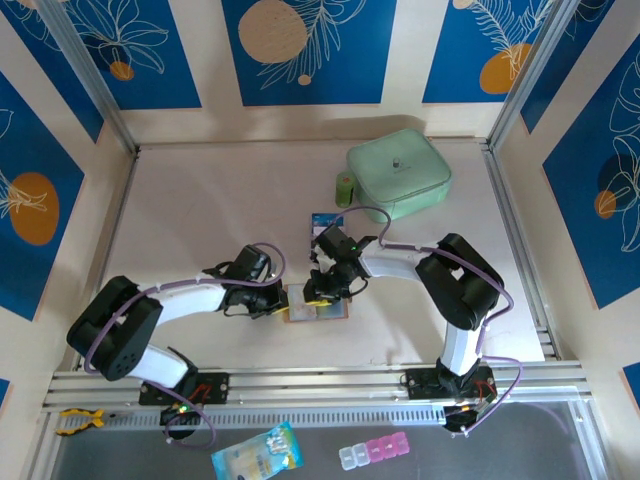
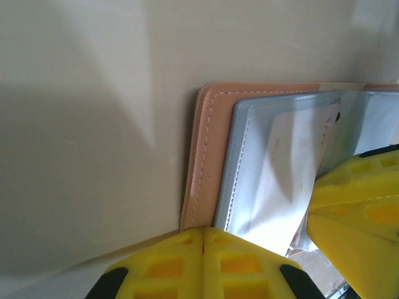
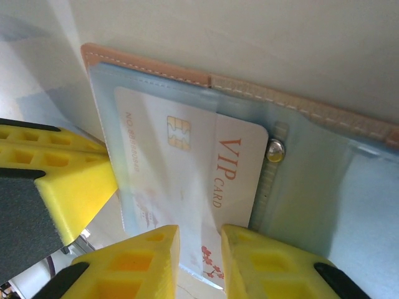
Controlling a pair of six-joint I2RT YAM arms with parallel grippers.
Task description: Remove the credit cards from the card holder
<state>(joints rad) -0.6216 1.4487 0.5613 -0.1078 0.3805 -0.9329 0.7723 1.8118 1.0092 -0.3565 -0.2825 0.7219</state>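
Yellow fingers [image 3: 156, 261] of the right tool [image 3: 201, 240] are sitting closest to the right wrist lens. They are standing slightly parted and clamping nothing, with a white credit card [image 3: 187, 174] showing flat in the gap between them.

Everything is resting on the pale surface [image 1: 200, 200]. The mint-green pouch [image 1: 400, 175] is lying at 1 o'clock from its centre. The card holder [image 1: 338, 310] is lying spread open a little toward 6 o'clock of centre, with its tan border outward and its grey-blue pockets facing up. The right tool is reaching over the holder from 1 o'clock.

The left tool [image 1: 278, 300] is sitting at the holder's 9 o'clock edge with its two fingers pinching it, nearly closed.

The credit card is lying in the holder. Its chip end is tucked under a translucent pocket and its red "VIP" end is lying bare, just beside the metal snap [image 3: 274, 149].

A small blue card [image 1: 326, 223] is lying on the surface at 12 o'clock from the holder. A small green container [image 1: 345, 188] is standing just beside the pouch at its 9 o'clock side.
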